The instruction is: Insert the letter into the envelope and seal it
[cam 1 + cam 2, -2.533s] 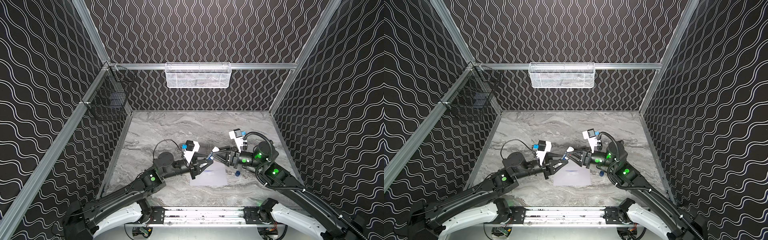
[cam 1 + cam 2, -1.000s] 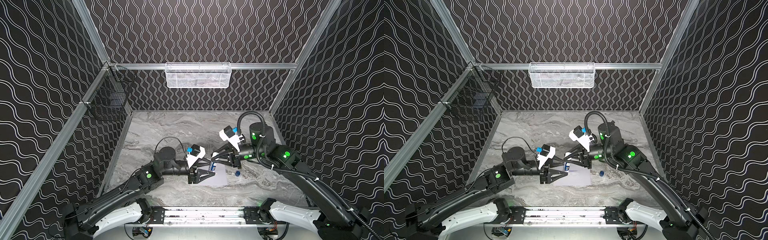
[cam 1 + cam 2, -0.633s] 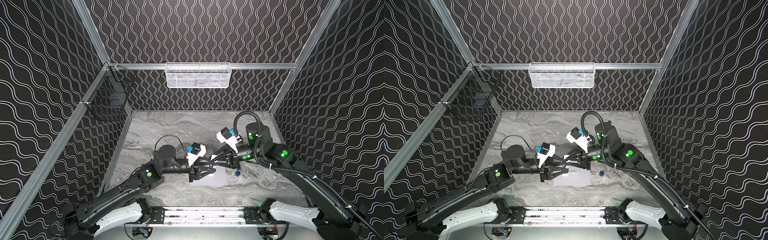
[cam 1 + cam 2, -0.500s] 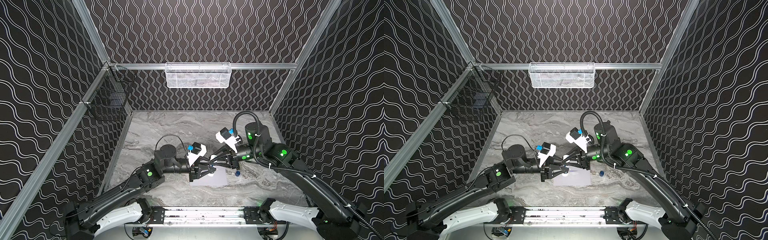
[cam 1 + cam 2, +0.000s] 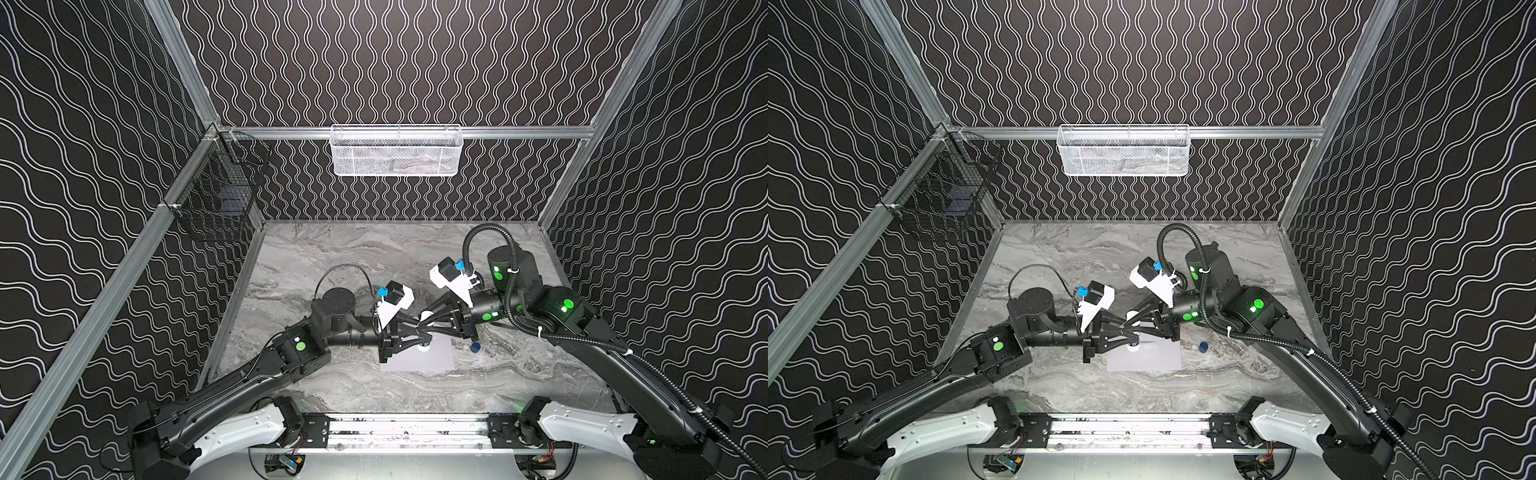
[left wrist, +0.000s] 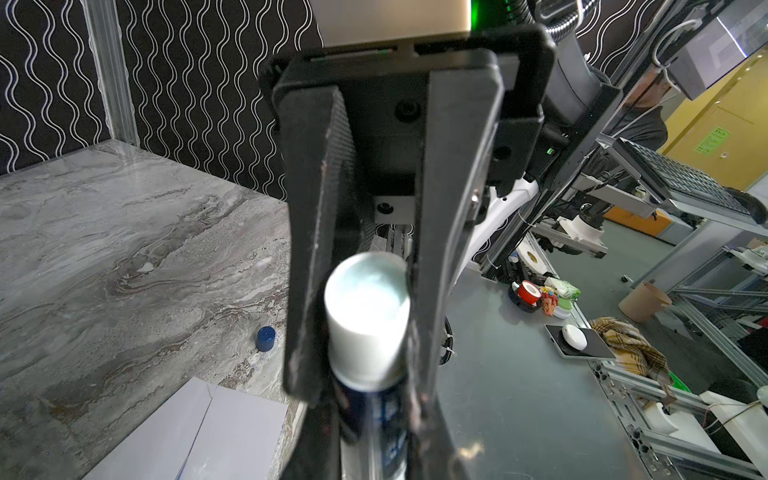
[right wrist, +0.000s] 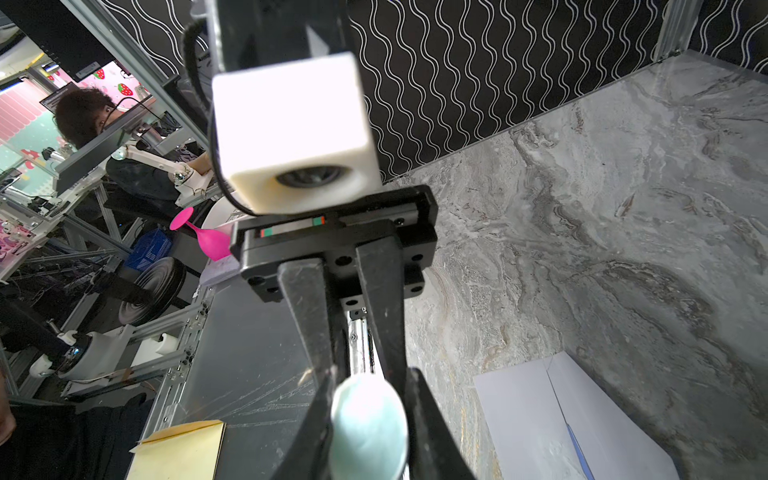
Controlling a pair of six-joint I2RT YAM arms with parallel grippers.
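Note:
The pale lavender envelope (image 5: pixel 432 357) (image 5: pixel 1154 357) (image 6: pixel 216 432) (image 7: pixel 528 411) lies flat near the table's front. The letter is almost wholly hidden; only a thin blue edge (image 7: pixel 577 451) shows at the flap line. Both grippers meet just above the middle of the envelope's far edge, around a glue stick (image 5: pixel 427 316) (image 5: pixel 1133 316) (image 6: pixel 365 316) (image 7: pixel 368 424) with a white end and a blue label. The stick stands roughly upright. My left gripper (image 5: pixel 419 332) (image 6: pixel 374 453) is shut on its blue body. My right gripper (image 5: pixel 428 328) (image 7: pixel 368 444) is shut on its white end.
A small blue cap (image 5: pixel 475 346) (image 5: pixel 1203 347) (image 6: pixel 265 338) lies on the marble table just right of the envelope. A white mesh basket (image 5: pixel 396 149) hangs on the back wall. A black wire basket (image 5: pixel 216 203) hangs on the left wall.
My left gripper has narrowed its jaws from wide open onto the glue stick. The right arm has brought the stick a little to the left, to meet it over the envelope.

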